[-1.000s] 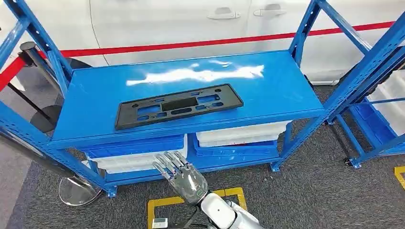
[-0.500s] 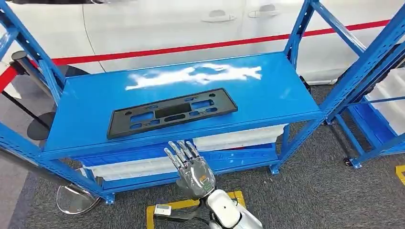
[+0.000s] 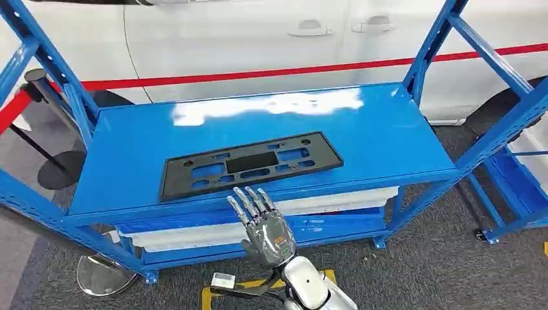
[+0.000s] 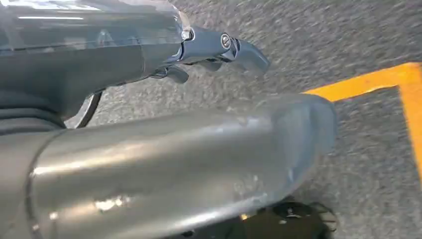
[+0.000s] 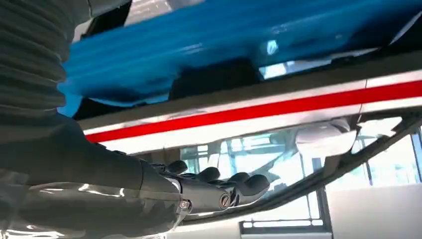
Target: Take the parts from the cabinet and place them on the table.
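Lying flat on the blue metal cabinet shelf (image 3: 388, 135), the black rectangular plastic plate with cut-out slots (image 3: 251, 165) sits near the front edge. At its 6 o'clock, the right hand (image 3: 263, 226) hovers just off that edge, fingers apart, holding nothing. Blue and white plastic bins (image 3: 194, 229) fill the lower tier. The left hand (image 4: 164, 149) hangs over grey carpet, fingers loose, grasping nothing.

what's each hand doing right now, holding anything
Left hand: open, holds nothing.
Right hand: open, fingers spread, holding nothing.
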Action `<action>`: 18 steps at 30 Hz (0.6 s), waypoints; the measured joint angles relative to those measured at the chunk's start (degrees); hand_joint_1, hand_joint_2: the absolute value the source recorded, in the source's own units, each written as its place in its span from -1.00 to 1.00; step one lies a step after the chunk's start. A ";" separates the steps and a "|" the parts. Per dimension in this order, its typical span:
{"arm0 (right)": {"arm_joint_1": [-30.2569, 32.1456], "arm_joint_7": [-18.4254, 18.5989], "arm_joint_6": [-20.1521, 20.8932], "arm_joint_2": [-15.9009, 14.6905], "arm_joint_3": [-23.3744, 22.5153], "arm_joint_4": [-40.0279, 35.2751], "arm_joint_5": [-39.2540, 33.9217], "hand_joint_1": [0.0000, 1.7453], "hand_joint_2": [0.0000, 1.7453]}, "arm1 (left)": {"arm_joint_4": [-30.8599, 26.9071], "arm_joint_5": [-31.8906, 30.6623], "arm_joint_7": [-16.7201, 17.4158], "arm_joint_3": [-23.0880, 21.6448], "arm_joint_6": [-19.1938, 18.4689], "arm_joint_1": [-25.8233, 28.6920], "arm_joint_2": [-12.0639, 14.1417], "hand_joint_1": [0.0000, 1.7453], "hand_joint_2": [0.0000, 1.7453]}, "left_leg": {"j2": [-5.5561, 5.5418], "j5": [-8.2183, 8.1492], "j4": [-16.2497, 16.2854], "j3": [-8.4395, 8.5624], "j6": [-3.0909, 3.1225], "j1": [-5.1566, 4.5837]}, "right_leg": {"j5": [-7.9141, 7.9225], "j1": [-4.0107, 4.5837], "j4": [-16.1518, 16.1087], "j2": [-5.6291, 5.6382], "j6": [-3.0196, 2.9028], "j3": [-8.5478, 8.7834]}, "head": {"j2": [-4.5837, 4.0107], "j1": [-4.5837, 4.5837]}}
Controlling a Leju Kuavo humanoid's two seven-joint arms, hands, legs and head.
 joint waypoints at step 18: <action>0.81 0.02 2.10 0.50 -0.22 -1.03 -0.48 -1.00 1.00 | 0.02 -0.63 0.37 0.44 -0.07 -0.13 0.53 -1.00 -1.00 | 0.52 5.16 1.29 -7.27 -1.96 0.98 | -7.22 -1.16 -3.53 0.38 1.83 10.18 | 0.00 -0.98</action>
